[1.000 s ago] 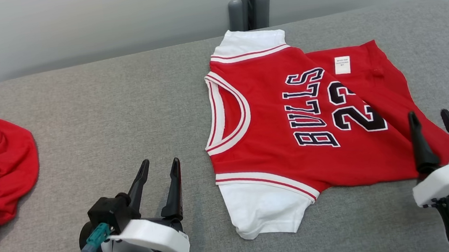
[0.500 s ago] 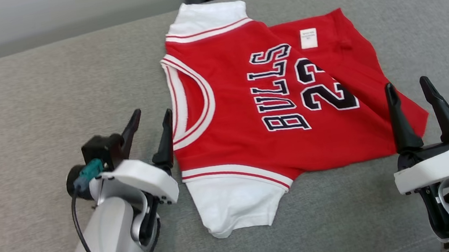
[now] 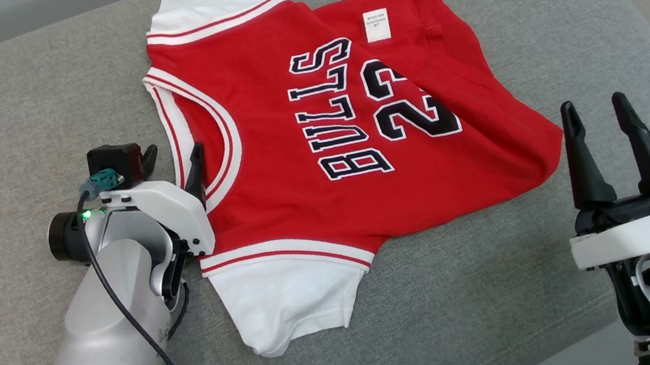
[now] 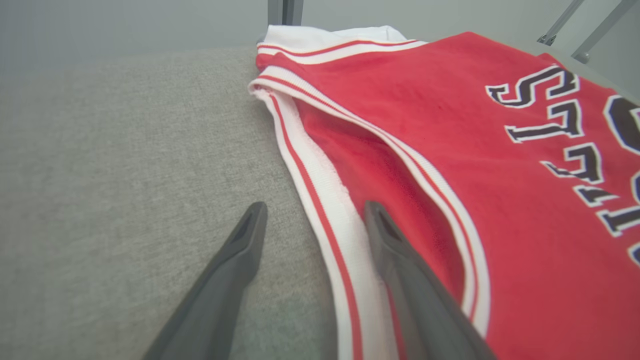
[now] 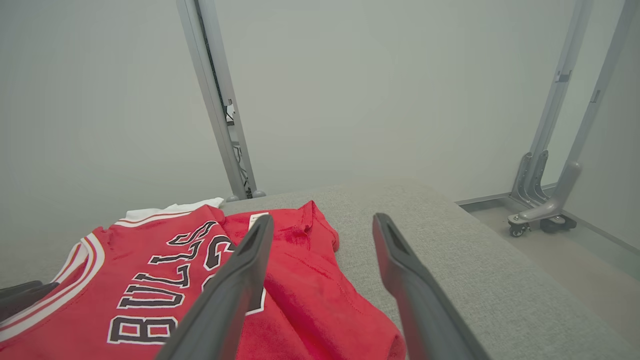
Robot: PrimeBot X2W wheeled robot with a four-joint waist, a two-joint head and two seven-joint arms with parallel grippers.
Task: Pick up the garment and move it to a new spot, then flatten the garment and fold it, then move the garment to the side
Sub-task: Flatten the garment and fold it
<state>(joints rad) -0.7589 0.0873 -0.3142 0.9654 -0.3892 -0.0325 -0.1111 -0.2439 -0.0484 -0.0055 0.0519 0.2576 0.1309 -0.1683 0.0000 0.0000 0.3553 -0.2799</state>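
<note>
1. Left gripper (image 3: 173, 155), head view: jaws spread at the neckline of the garment (image 3: 303, 209), which lies on the grey cushion (image 3: 18, 119); right gripper (image 3: 593, 109) released, near its red corner.
2. Left wrist view: fingers straddle the white trim; best to pinch both layers.
3. Right wrist view: jaws apart above the red corner; lower before closing.

The red jersey (image 3: 279, 212) carries the word "BULLS" (image 3: 326, 109) on its chest, in black capital letters with a white outline. In the head view the word runs sideways. Beside it stands a number (image 3: 411, 102) in the same black and white style. It reads as "23", but a fold of the cloth lies over part of the farther digit, so this digit is not sure. A small white label (image 3: 376, 24) sits on the red cloth near the number, and its print is too small to read. In the left wrist view only "S" and two "L" show clearly. In the right wrist view "BULLS" reads whole.
</note>
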